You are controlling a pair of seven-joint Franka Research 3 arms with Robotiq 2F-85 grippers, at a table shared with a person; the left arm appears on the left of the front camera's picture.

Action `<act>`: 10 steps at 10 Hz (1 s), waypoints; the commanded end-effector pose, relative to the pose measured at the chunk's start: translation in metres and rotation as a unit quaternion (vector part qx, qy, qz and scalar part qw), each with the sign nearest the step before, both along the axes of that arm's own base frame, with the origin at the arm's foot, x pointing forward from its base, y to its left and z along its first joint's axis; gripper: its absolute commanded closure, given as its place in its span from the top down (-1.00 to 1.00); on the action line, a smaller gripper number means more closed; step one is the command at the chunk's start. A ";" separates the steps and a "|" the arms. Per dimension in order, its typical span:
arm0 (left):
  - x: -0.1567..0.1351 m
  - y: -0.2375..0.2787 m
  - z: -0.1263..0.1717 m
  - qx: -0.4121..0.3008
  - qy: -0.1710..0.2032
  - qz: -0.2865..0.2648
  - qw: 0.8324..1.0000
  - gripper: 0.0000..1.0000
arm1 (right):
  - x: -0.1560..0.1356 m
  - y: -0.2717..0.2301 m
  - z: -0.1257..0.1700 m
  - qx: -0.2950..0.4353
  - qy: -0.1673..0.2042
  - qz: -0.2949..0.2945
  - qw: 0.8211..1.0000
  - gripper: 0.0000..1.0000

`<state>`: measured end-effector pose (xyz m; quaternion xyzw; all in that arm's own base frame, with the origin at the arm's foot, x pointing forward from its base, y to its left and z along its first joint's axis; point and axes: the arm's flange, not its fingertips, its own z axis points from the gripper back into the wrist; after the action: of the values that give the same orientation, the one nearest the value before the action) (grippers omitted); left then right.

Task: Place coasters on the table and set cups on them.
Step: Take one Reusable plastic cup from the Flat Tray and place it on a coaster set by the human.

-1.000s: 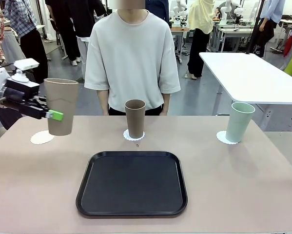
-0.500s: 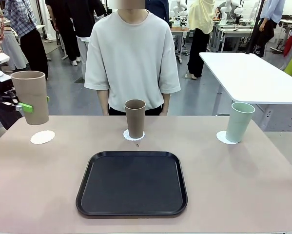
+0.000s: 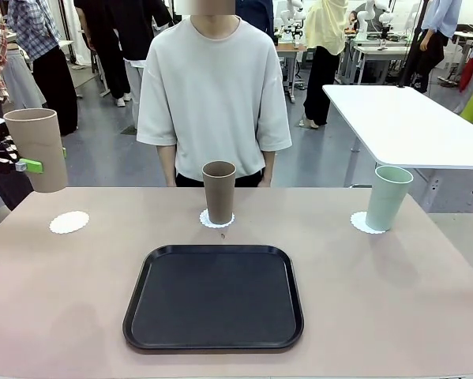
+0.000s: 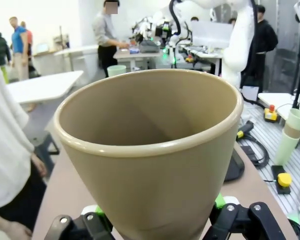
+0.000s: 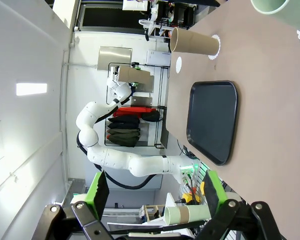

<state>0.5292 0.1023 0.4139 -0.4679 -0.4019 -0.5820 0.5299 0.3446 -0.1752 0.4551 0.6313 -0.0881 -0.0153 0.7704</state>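
The left pincer (image 3: 23, 166) grips the tan cup (image 3: 37, 150) in the air beyond the bare coaster (image 3: 69, 222); a misaligned descent could tip it off-centre; right pincer (image 5: 155, 192) wide.

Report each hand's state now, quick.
Left hand: closed on the tan cup, held in the air above the table's left part.
Right hand: open, holding nothing.
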 end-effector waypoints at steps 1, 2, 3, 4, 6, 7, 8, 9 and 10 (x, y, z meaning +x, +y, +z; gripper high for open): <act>-0.002 -0.001 0.002 0.002 -0.001 -0.014 1.000 0.68 | 0.001 -0.001 0.001 0.002 -0.005 0.003 1.000 1.00; -0.002 -0.001 0.002 0.002 -0.001 -0.014 1.000 0.68 | 0.001 -0.001 0.001 0.002 -0.005 0.003 1.000 1.00; -0.002 -0.001 0.002 0.002 -0.001 -0.014 1.000 0.68 | 0.001 -0.001 0.001 0.002 -0.005 0.003 1.000 1.00; -0.001 -0.001 0.000 0.001 0.001 -0.003 1.000 0.68 | 0.001 -0.001 0.001 0.002 -0.005 0.003 1.000 1.00; 0.031 0.028 -0.018 -0.026 -0.042 0.020 0.999 0.68 | 0.001 -0.001 0.001 0.002 -0.005 0.003 1.000 1.00; 0.040 0.046 -0.028 -0.035 -0.046 0.044 0.997 0.68 | 0.001 -0.001 0.001 0.002 -0.005 0.003 1.000 1.00; 0.047 0.064 -0.040 -0.039 -0.051 0.065 0.996 0.68 | 0.001 -0.001 0.001 0.002 -0.005 0.003 1.000 1.00; 0.048 0.080 -0.051 -0.043 -0.050 0.079 0.995 0.68 | 0.001 -0.001 0.001 0.002 -0.005 0.003 1.000 1.00; 0.051 0.091 -0.062 -0.047 -0.047 0.089 0.994 0.68 | 0.001 -0.001 0.001 0.002 -0.005 0.003 1.000 1.00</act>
<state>0.5712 0.1888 0.3499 -0.4315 -0.4770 -0.5364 0.5464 0.3446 -0.1753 0.4552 0.6313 -0.0881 -0.0153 0.7704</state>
